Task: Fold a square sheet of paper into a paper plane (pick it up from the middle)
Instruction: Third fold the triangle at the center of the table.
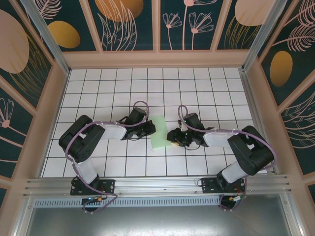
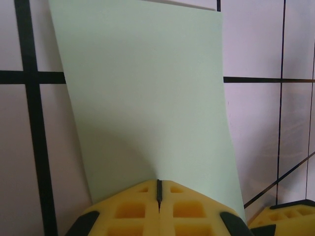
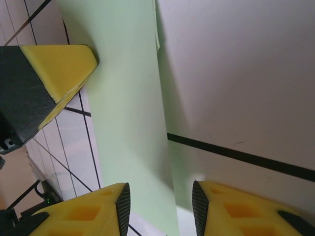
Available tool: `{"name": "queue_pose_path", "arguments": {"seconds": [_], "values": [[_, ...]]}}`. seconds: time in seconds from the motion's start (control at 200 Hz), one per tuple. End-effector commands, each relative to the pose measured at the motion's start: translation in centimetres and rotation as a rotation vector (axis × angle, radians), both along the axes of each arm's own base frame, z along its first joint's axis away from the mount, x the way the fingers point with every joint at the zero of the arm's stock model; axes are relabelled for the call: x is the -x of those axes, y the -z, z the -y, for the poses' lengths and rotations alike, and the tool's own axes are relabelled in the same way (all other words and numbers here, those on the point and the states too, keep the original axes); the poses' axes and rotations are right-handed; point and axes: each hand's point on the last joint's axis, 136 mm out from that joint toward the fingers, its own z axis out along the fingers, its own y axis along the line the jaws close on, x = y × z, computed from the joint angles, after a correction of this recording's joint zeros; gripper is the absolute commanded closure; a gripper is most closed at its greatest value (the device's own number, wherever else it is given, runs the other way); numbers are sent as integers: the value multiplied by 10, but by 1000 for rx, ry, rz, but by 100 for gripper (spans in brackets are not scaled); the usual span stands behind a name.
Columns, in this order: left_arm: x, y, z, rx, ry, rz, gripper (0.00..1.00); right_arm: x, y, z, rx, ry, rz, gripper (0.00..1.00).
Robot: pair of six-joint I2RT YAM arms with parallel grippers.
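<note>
The near edge of the square sheet of paper [image 2: 147, 98] runs under the yellow tips of the left pincer [image 2: 158, 194], so I cannot tell whether that edge is nipped or merely pressed on. The tips themselves meet with no gap. From above, the left pincer [image 1: 149, 129] covers the sheet's left border and the right pincer [image 1: 172, 137] its lower right corner. Its shape is therefore partly hidden, and it reads as a tall narrow rectangle [image 1: 158, 133]. The right wrist camera cuts the sheet [image 3: 128, 123] off at top and bottom.

The right pincer [image 3: 157, 206] stands apart, its fingers straddling the sheet's long edge without closing on it. A shadow lies beside that edge. One finger of the left pincer [image 3: 54, 69] sits on the opposite border.

The sheet lies mid-desk between the two arms. Bare white tiles of the desk [image 1: 123, 88] stretch behind it to the back wall [image 1: 157, 59] and out to both sides.
</note>
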Motion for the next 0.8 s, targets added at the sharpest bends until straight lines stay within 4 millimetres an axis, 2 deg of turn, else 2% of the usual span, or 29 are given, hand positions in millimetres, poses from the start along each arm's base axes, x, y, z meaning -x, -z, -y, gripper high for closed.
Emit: {"name": "queue_pose_path", "arguments": {"seconds": [0.0, 0.13, 0.39, 0.455, 0.55, 0.59, 0.646, 0.726, 0.751, 0.766, 0.796], "values": [[15, 37, -20, -111, -20, -74, 100, 6, -5, -10, -60, -29, -14, 59], [14, 37, -21, -111, -22, -71, 100, 10, -9, -12, -88, -30, -20, 61], [14, 37, -21, -111, -25, -71, 100, 12, -14, -9, -119, 13, -26, 73], [14, 37, -20, -108, -22, -71, 100, 13, -14, -7, -117, 22, -32, 78], [12, 34, -18, -98, -19, -60, 100, 11, -16, -7, -118, 35, -29, 91], [11, 26, -16, -81, -13, -42, 100, 8, -18, -7, -119, 45, -21, 96], [3, 5, -9, -42, 0, 16, 100, 4, -21, -8, -124, 58, -13, 100], [-13, -26, -4, -37, -1, 106, 97, 0, -23, -11, -129, 65, -14, 100], [-18, -30, -4, -51, -6, 121, 96, -1, -23, -11, -128, 67, -17, 100], [-22, -44, -4, -40, -12, 153, 95, -1, -23, -12, -129, 69, -18, 100], [-29, -53, -5, -52, -29, 180, 93, -1, -23, -11, -126, 75, -22, 100]]}}
